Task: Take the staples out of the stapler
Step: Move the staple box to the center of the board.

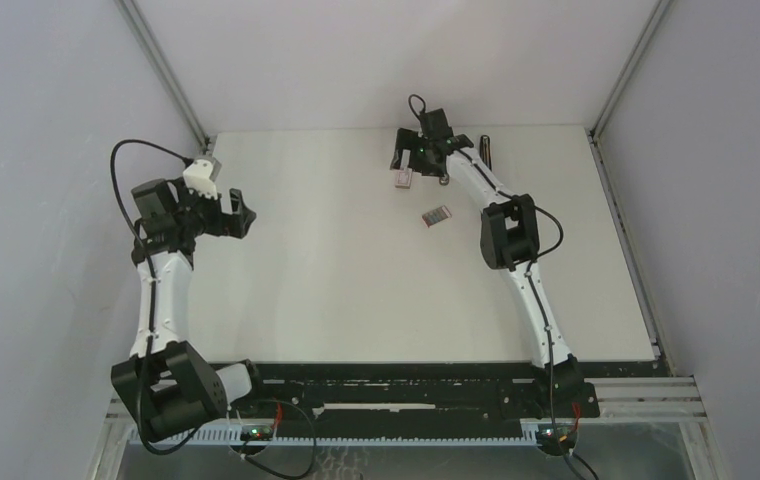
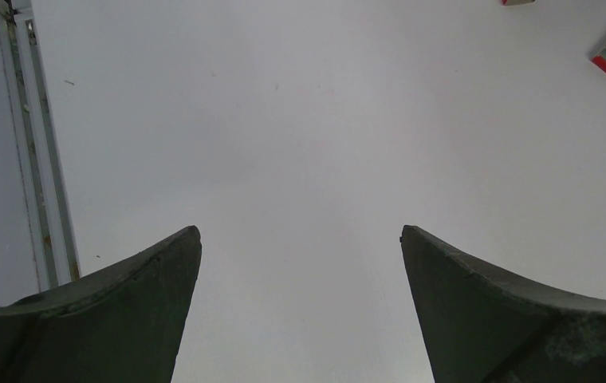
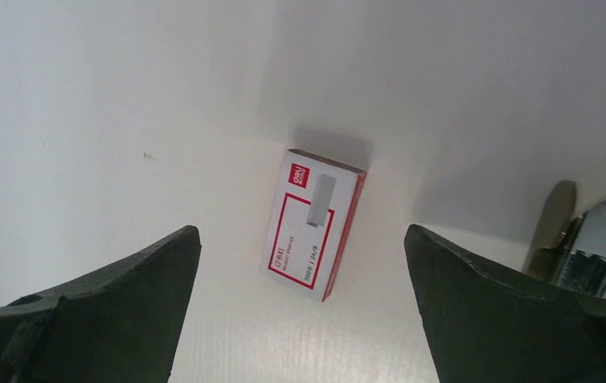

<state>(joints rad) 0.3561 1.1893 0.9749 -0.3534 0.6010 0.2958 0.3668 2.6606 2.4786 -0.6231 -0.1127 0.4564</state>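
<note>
top external view: the white tabletop point(image 1: 356, 290) fills the middle of the frame. left arm point(image 1: 161, 290) waits at the left edge, jaws released and holding nothing. right arm point(image 1: 516, 240) reaches to the upper centre, jaws likewise spread wide and empty. the black stapler point(image 1: 486, 150) lies at the upper right, just beside that wrist. in the right wrist view the jaws frame a pink-and-white staple box point(image 3: 313, 227), with the stapler only at the right edge, so i judge the reach should shift rightward, clear of the box. a second small box point(image 1: 437, 215) lies lower. staples i cannot make out.
</note>
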